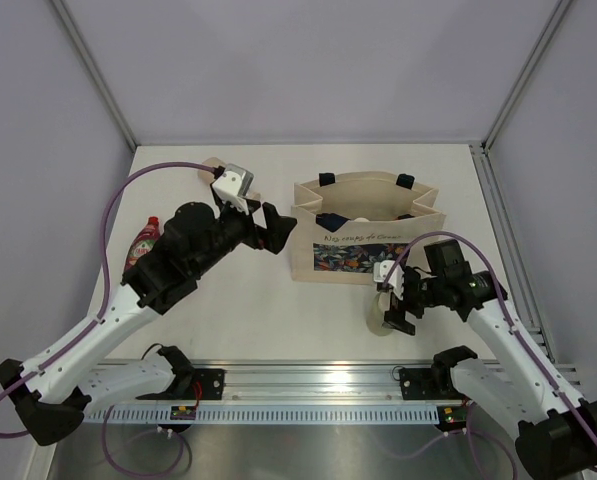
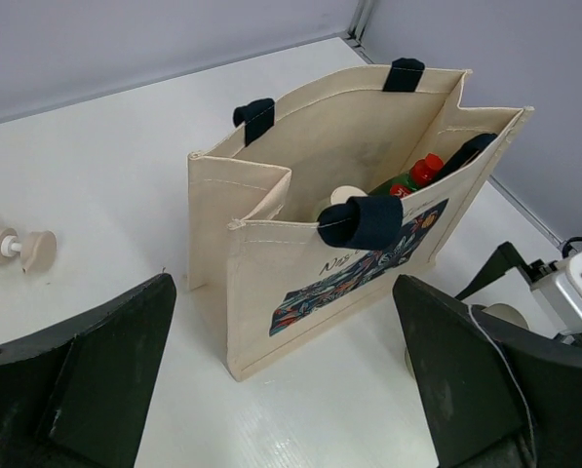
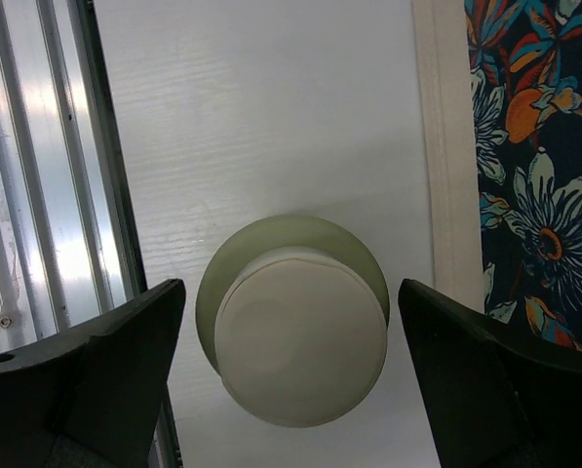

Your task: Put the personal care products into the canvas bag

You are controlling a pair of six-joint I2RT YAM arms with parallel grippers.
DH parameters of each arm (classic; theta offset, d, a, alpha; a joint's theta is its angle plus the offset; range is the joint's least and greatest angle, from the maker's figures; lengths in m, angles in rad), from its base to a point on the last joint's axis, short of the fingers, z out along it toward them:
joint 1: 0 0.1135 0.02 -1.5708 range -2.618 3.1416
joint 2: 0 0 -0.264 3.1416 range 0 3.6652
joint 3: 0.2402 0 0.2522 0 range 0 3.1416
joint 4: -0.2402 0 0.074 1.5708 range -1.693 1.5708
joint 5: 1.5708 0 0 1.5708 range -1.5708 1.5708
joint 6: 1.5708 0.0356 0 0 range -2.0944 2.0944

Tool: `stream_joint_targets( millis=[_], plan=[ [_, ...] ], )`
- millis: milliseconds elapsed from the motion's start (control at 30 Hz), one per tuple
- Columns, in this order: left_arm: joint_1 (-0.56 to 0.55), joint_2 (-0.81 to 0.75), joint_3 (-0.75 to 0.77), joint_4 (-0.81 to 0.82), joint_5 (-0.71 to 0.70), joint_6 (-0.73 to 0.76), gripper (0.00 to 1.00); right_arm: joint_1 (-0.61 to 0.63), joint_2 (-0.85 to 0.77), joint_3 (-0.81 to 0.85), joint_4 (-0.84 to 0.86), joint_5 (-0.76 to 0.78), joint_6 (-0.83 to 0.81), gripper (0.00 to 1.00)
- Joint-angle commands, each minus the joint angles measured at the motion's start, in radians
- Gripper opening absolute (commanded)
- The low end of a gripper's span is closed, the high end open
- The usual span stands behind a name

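Cylinder [image 3: 295,327] apparently beneath right end effector [image 3: 291,292]

Lab test cell: grey walls [image 1: 308,70] (aluminium-framed), white table [image 1: 258,312].

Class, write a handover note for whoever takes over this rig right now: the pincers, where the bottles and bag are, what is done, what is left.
The left pincer is open and empty, beside the bag.
The right pincer is open, straddling an upright pale cylinder in front of the bag, not closed on it.
Done: red caps, a green bottle and a white cap show inside the bag.
Left: that cylinder, the red bottle lying at the left, and the pump bottle far left of the bag.
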Motion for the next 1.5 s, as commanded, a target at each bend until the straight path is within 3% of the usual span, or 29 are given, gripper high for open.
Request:
stream_joint_targets(
  millis=[0, 100, 333, 433, 533, 667, 700, 767, 800, 833, 1067, 1167, 1333, 1467],
  plan=[
    [0.004, -0.018, -0.012, 0.05, -0.022, -0.018, 0.99, 0.01, -0.071, -0.016, -0.005, 0.04, 0.077, 0.99],
    [0.004, -0.013, -0.021, 0.06, -0.017, -0.021, 0.99, 0.008, -0.053, -0.034, 0.039, 0.082, 0.111, 0.99],
    [0.004, -0.009, -0.026, 0.062, -0.012, -0.029, 0.99, 0.01, 0.097, -0.007, 0.087, 0.019, 0.114, 1.0],
    [0.004, -0.025, -0.038, 0.061, -0.021, -0.038, 0.99, 0.01, 0.131, -0.005, 0.097, -0.001, 0.105, 0.95],
    [0.004, -0.041, -0.058, 0.064, -0.035, -0.044, 0.99, 0.01, 0.134, -0.008, 0.085, -0.023, 0.085, 0.81],
    [0.004, -0.048, -0.073, 0.071, -0.041, -0.053, 0.99, 0.01, 0.123, -0.011, 0.088, -0.05, 0.079, 0.54],
    [0.004, -0.047, -0.073, 0.071, -0.04, -0.055, 0.99, 0.01, 0.123, -0.01, 0.091, -0.062, 0.091, 0.38],
    [0.004, -0.044, -0.07, 0.062, -0.038, -0.055, 0.99, 0.01, 0.108, 0.001, 0.094, -0.084, 0.102, 0.27],
    [0.004, -0.045, -0.069, 0.058, -0.038, -0.053, 0.99, 0.01, 0.099, 0.013, 0.096, -0.111, 0.119, 0.08],
    [0.004, -0.044, -0.067, 0.053, -0.04, -0.053, 0.99, 0.008, 0.088, 0.018, 0.111, -0.124, 0.139, 0.01],
    [0.004, -0.045, -0.059, 0.024, -0.057, -0.053, 0.99, 0.01, 0.042, 0.154, 0.199, -0.239, 0.415, 0.0],
    [0.004, -0.045, -0.055, 0.016, -0.064, -0.056, 0.99, 0.01, 0.054, 0.24, 0.28, -0.295, 0.635, 0.0],
    [0.004, -0.048, -0.041, -0.01, -0.084, -0.056, 0.99, 0.008, 0.125, 0.475, 0.408, -0.299, 0.834, 0.0],
    [0.004, -0.055, -0.044, -0.022, -0.103, -0.059, 0.99, 0.008, 0.252, 0.703, 0.464, -0.247, 0.9, 0.0]
  ],
)
